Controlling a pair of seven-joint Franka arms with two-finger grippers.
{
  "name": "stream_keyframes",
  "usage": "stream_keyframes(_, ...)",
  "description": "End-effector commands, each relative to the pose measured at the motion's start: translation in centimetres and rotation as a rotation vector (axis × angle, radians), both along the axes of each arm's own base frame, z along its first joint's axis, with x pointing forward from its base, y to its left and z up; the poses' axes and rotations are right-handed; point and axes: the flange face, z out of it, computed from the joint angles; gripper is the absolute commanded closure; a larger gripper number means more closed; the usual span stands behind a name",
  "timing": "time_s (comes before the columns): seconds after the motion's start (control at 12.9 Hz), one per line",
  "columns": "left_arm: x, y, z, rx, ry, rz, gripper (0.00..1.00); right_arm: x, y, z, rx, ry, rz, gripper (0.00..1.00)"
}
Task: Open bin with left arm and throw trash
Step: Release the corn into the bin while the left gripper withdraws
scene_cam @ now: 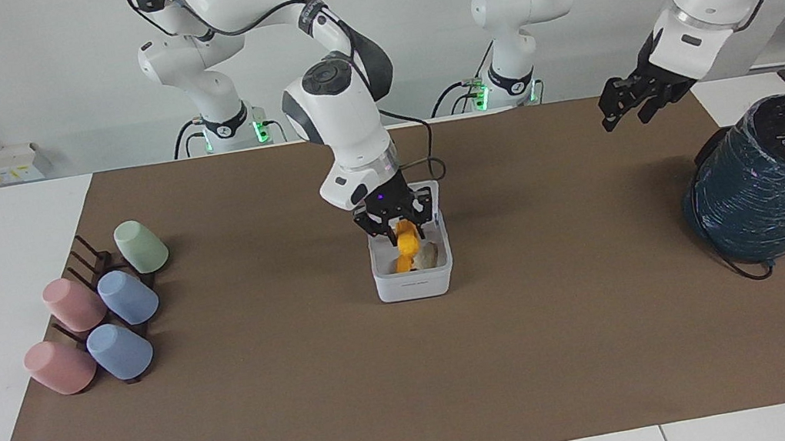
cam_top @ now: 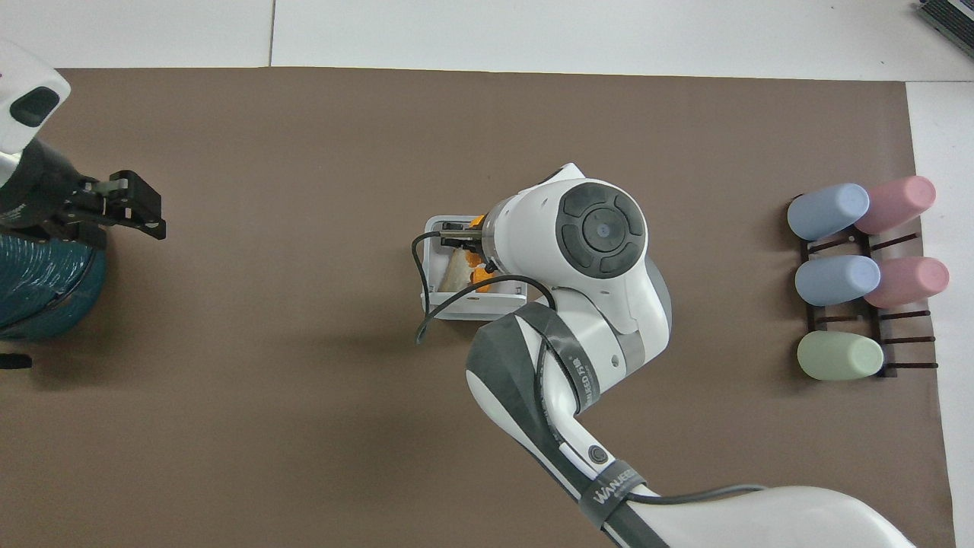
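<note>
The white bin (scene_cam: 415, 285) stands mid-mat with its lid (scene_cam: 430, 198) up. A pale bread-like wedge (scene_cam: 429, 254) and an orange chunk (scene_cam: 402, 265) lie inside. My right gripper (scene_cam: 401, 233) is lowered into the bin's mouth, letting go of another orange chunk (scene_cam: 407, 238). In the overhead view my right wrist covers part of the bin (cam_top: 431, 268); the wedge (cam_top: 456, 268) shows there. My left gripper (scene_cam: 624, 114) is open and empty, raised over the mat near the teal cylinder, at the left arm's end (cam_top: 144, 209).
A big dark teal wrapped cylinder (scene_cam: 775, 179) stands at the left arm's end of the table. A rack of several pastel cups (scene_cam: 102, 310) lies at the right arm's end. A brown mat (scene_cam: 417, 388) covers the table.
</note>
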Motion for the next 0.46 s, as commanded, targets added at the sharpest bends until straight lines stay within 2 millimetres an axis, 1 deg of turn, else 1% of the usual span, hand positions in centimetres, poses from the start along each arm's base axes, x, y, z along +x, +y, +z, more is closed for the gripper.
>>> stream_keyframes(0.0,-2.4,-0.3,1.1,0.032,0.043,-0.041,0.32,0.2,-0.8,0.5,-0.023,-0.012,-0.01,0.0)
stream_keyframes(0.08,-2.9,-0.4,1.5,0.042,0.043,-0.046,0.32,0.3,-1.2,1.0,-0.027,-0.016,-0.012,0.0)
stream_keyframes(0.15,-3.0,-0.5,1.4,0.045,0.043,-0.049,0.32,0.5,-1.8,1.8,-0.025,-0.026,-0.021,0.0)
stream_keyframes(0.31,-3.1,-0.6,0.8,0.045,0.028,-0.051,0.32,1.2,-3.6,3.4,-0.015,-0.047,-0.051,0.0)
stream_keyframes(0.39,-3.1,-0.6,0.2,0.043,-0.001,-0.05,0.31,1.3,-4.3,4.5,-0.01,-0.061,-0.062,0.0)
